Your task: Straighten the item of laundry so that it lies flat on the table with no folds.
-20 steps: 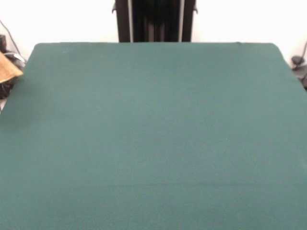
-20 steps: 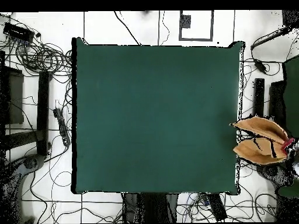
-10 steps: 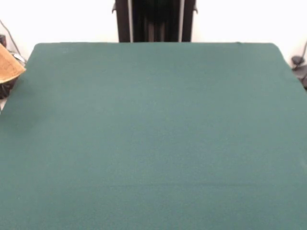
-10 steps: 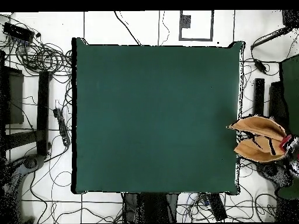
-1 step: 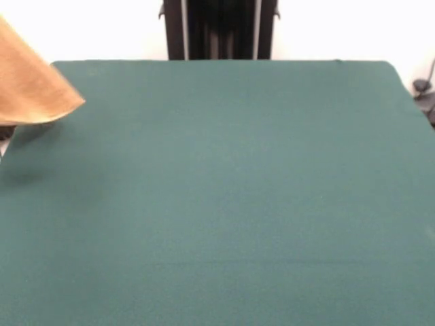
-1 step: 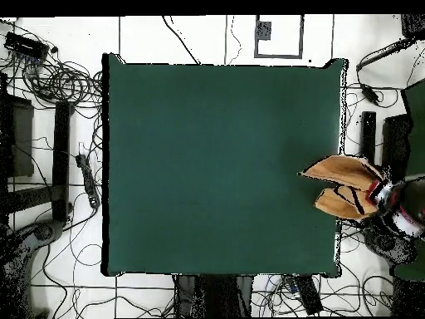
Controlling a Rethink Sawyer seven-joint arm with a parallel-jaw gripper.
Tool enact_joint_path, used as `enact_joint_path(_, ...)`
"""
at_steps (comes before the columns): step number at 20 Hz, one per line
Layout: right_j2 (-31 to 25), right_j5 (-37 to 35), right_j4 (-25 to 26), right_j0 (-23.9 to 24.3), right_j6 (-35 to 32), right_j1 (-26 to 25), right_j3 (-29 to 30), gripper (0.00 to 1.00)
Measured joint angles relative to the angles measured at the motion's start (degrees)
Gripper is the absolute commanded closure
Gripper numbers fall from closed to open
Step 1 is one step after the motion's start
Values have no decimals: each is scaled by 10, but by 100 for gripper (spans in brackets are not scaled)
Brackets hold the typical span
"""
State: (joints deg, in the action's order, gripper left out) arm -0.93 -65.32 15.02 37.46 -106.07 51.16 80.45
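Overhead view: the towel isn't laid yet. It hangs bunched over the table edge on the pic's right, seemingly carried by the robot's gripper; what's prob the robot's arm shows at the frame side. You're at the setup step, I'd say; next it needs dropping on the cloth, then spreading. Robot arm & gripper are in the overhead view only; jaw state: closed on the towel.

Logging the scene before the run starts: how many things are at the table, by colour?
Golden-tan: 1, the towel, coming in over the table's edge, held by the robot's gripper.
Dark green: 1, the table.
Total: 2. The robot's gripper shows in the overhead view.
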Motion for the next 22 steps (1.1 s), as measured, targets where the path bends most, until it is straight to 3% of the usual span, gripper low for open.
enact_joint_path(14,9,-29,-49,-78,-5,6,0,100)
enact_joint_path(22,27,57,-69,-101,-19,-3,0,100)
